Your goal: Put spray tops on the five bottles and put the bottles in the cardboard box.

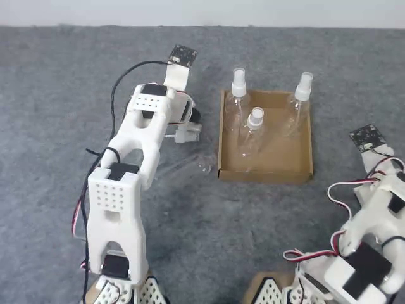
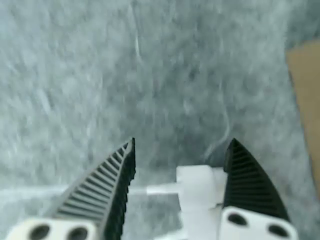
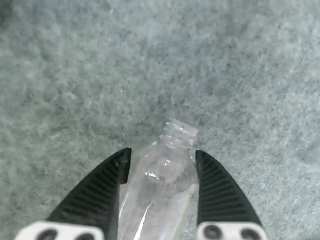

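Left pincer (image 2: 183,144) is nearly wide open, with a white spray top (image 2: 200,187) in its gap, near the cardboard box (image 1: 266,172). Right pincer (image 3: 162,151) is closed around an uncapped bottle (image 3: 159,187), its neck past the fingertips, over the grey tabletop (image 3: 75,60). Three capped bottles (image 1: 253,130) stand in the box.

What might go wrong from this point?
The spray top sits off-centre in the left gripper, against one finger, so it may twist when pressed onto the bottle in the right gripper. A loose bottle lies close by the left gripper and may get knocked.
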`<state>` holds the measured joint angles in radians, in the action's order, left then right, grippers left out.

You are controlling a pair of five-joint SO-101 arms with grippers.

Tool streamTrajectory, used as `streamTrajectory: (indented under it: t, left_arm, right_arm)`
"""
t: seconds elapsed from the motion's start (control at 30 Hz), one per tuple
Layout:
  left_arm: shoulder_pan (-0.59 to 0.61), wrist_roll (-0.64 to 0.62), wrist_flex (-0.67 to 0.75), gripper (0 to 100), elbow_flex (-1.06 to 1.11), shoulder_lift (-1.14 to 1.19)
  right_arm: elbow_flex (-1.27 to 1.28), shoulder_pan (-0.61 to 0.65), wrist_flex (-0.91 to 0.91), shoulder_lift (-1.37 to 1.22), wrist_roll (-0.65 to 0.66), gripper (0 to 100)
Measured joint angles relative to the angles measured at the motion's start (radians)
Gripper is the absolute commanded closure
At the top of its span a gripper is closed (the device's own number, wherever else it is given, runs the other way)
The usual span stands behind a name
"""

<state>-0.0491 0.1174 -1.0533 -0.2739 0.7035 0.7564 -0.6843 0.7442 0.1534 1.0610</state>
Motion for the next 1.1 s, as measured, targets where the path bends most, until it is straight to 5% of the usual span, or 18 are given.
streamTrajectory:
  t: [0.47, 0.73, 1.1]
  left_arm:
    - [0.121, 0.049, -0.259, 74, -0.002, -0.005]
    - [0.230, 0.077, -0.279, 74, 0.184, -0.195]
    - [0.153, 0.247, -0.233, 74, 0.356, -0.517]
  right_arm:
    - [0.000, 0.000, 0.000, 0.000, 0.000, 91.3]
    - [-0.008, 0.000, 0.041, 0.000, 0.003, 91.8]
    - [-0.012, 0.000, 0.051, 0.000, 0.003, 91.5]
